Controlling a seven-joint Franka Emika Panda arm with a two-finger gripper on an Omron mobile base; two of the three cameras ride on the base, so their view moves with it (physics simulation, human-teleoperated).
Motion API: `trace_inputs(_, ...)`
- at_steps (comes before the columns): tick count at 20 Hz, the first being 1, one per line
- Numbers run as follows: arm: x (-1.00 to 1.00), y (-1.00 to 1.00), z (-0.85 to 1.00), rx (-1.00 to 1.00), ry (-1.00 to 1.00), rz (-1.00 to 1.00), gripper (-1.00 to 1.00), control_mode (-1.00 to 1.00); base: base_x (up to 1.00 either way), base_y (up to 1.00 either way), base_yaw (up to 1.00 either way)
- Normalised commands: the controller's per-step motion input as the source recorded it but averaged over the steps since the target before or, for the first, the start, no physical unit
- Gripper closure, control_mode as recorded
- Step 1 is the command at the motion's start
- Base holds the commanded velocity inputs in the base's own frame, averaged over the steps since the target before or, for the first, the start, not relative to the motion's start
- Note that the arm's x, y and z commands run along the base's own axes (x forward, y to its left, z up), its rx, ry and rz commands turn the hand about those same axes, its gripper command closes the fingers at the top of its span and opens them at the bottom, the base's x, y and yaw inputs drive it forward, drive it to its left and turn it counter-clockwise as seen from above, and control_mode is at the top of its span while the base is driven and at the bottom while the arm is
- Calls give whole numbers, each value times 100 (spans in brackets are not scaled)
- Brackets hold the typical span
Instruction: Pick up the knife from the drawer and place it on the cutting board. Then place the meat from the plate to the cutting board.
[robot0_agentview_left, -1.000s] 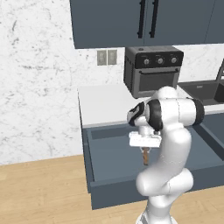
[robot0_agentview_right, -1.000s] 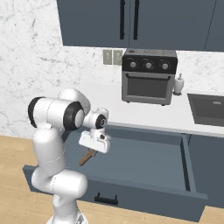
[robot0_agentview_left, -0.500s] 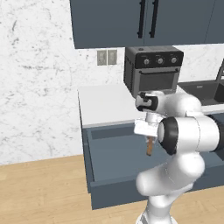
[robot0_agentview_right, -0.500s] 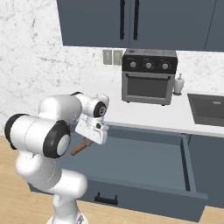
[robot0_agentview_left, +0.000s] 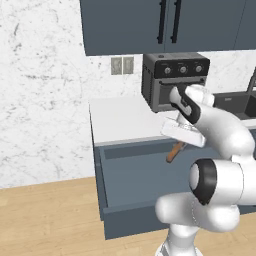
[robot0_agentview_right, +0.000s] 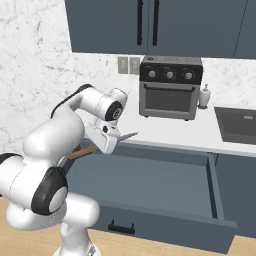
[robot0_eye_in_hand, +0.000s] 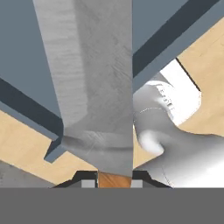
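Observation:
My gripper (robot0_agentview_right: 107, 141) is shut on the knife (robot0_agentview_right: 128, 135) where blade meets handle, holding it in the air over the left part of the open drawer (robot0_agentview_right: 150, 182). The grey blade points right toward the counter. The tan handle (robot0_agentview_right: 82, 152) sticks out to the left, and it slants down under the hand in the left base view (robot0_agentview_left: 175, 151). In the hand view the blade (robot0_eye_in_hand: 92, 78) runs up from the gripper (robot0_eye_in_hand: 114, 176), with the drawer's blue-grey walls behind it. The drawer (robot0_agentview_left: 130, 175) stands pulled out wide. The cutting board, the meat and the plate are out of view.
A black toaster oven (robot0_agentview_right: 170, 89) stands on the white counter (robot0_agentview_left: 122, 120) behind the drawer. A soap bottle (robot0_agentview_right: 204, 96) and a dark sink (robot0_agentview_right: 240, 125) lie to its right. Dark cabinet doors (robot0_agentview_left: 165, 22) hang above. The robot's own white arm curls close beside the drawer front.
The arm has swung round and lifted the knife from low over the drawer to about counter height. The knife has turned from handle toward the robot's base to handle pointing left. The grip stays shut.

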Motion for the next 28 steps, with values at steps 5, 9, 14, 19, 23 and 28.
trace_inputs(5, -44, 23, 55, -20, -4, -6, 100, -100, 0, 0, 0)
trace_inputs(9, -23, 12, 29, -13, -4, 0, 100, -100, 0, 0, 0)
trace_inputs(14, -35, 16, 4, -2, 0, 2, 100, -100, 0, 0, 0)
trace_inputs(19, -34, 0, 0, 0, 0, 0, 100, -100, 0, 0, 0)
trace_inputs(23, -14, -1, 0, 0, 0, 0, 100, 100, -18, -28, 0)
trace_inputs(28, 0, 0, 0, 0, 0, 0, 100, 100, -34, -89, 0)
